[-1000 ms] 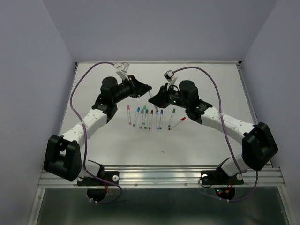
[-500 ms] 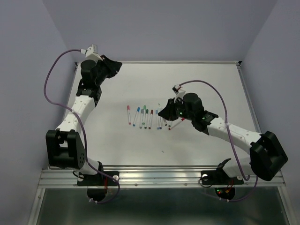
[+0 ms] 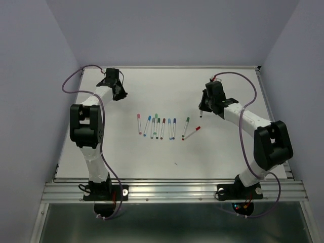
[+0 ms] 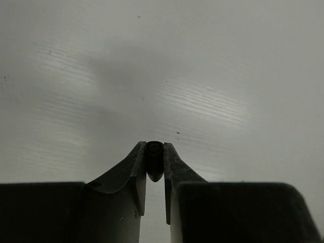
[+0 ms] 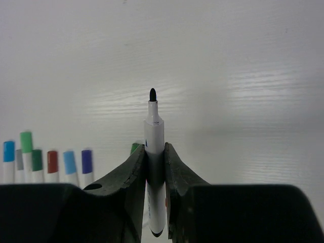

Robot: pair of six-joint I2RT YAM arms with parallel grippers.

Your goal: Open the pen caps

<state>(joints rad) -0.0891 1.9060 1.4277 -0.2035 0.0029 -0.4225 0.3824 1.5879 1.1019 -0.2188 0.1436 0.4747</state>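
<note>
Black pen cap [image 4: 154,154] pinched in left fingers [image 4: 132,172] near far table [image 3: 162,86] edge, right fingers [image 5: 132,174] pinching pen [image 5: 154,147]

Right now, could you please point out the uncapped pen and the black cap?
uncapped pen [image 5: 155,162], right wrist view, middle of its white barrel.
black cap [image 4: 154,157], left wrist view, its round end facing the camera.

From overhead I see a white table [image 3: 167,86] filling most of the view. Its matte top is faintly streaked and catches soft, even light. Plain lavender-grey walls close it in: a back wall [image 3: 172,30], a left wall [image 3: 28,91] and a right wall [image 3: 304,61]. A ribbed aluminium rail [image 3: 172,190] runs along the near edge, with a dark panel [image 3: 172,225] below it.
</note>
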